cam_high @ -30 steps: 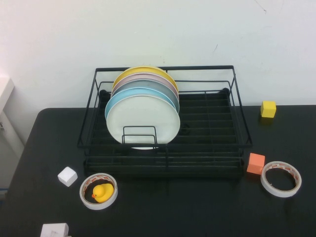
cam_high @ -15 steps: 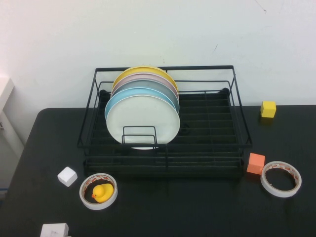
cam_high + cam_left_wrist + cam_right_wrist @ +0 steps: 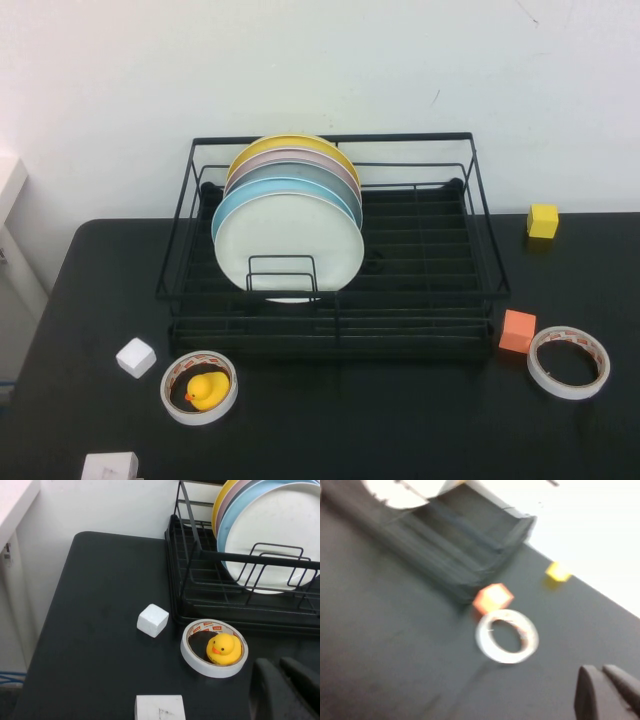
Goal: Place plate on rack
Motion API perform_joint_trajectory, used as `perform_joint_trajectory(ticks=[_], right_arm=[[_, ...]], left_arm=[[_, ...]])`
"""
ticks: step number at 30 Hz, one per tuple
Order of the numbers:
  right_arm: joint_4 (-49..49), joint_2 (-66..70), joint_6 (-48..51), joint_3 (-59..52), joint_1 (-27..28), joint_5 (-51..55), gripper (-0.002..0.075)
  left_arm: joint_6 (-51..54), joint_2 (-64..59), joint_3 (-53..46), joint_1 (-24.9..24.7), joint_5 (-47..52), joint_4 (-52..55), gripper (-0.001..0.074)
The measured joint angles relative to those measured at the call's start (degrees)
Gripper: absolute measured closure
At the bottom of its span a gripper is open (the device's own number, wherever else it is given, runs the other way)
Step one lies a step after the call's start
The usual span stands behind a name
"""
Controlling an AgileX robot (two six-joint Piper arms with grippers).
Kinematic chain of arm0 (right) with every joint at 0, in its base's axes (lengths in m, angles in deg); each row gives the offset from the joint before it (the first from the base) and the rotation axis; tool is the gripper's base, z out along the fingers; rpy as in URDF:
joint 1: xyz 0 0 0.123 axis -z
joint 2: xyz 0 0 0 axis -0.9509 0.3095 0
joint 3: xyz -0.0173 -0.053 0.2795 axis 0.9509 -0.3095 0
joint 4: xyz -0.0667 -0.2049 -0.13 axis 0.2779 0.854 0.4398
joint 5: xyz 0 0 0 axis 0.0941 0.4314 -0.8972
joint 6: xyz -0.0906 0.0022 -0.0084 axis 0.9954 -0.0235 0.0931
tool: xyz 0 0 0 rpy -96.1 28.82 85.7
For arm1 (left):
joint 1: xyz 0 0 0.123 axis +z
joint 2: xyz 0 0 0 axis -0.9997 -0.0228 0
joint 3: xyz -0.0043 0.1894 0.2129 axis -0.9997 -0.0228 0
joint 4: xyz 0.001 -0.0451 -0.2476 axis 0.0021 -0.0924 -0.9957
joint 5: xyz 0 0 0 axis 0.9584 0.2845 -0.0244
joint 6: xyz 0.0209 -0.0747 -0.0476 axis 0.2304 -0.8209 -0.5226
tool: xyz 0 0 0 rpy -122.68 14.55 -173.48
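The left pincer [image 3: 286, 690] shows only in its own wrist view, as two dark fingertips lying close together with nothing between them, hanging above the near left part of the bench [image 3: 400, 420]. The right pincer [image 3: 607, 692] shows likewise in its wrist view: fingertips almost touching, empty, above the near right part of the bench. Neither arm reaches into the high view, so both appear pulled well back from the work.

The white plate [image 3: 289, 245] already stands on edge in the rack [image 3: 335, 240], foremost in a row, its lower rim tucked behind the small front wire loop divider [image 3: 283, 278]. I judge the placing step done and the task at or very near its end; the next move seems to call for little more than keeping both arms clear of the rack so nothing knocks the row.

Behind the white plate in the left half of the rack stand the light blue plate [image 3: 232, 205], the grey plate [image 3: 262, 172], the pink plate [image 3: 275, 156] and the yellow plate [image 3: 290, 141] farthest back, all upright and close together. The rack's right half holds nothing.

Near left, a tape roll [image 3: 199, 387] lies flat with a yellow rubber duck [image 3: 207, 390] sitting inside its ring. A second tape roll [image 3: 569, 362], near right, holds nothing, with an orange cube [image 3: 517, 331] just beside it.
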Motion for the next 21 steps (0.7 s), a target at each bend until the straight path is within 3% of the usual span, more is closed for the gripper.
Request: perform_joint_trajectory(ticks=[10, 16, 21], right_arm=[[-0.1, -8.1, 0.0, 0.0, 18.6, 0.0, 0.0728], [-0.2, -9.1, 0.0, 0.0, 24.5, 0.0, 0.0728], [-0.2, -9.1, 0.0, 0.0, 26.2, 0.0, 0.0728]], left_arm=[[0.0, 0.0, 0.0, 0.0, 0.0, 0.0, 0.0735], [0.0, 0.0, 0.0, 0.0, 0.0, 0.0, 0.0735], [0.0, 0.0, 0.0, 0.0, 0.0, 0.0, 0.0735]])
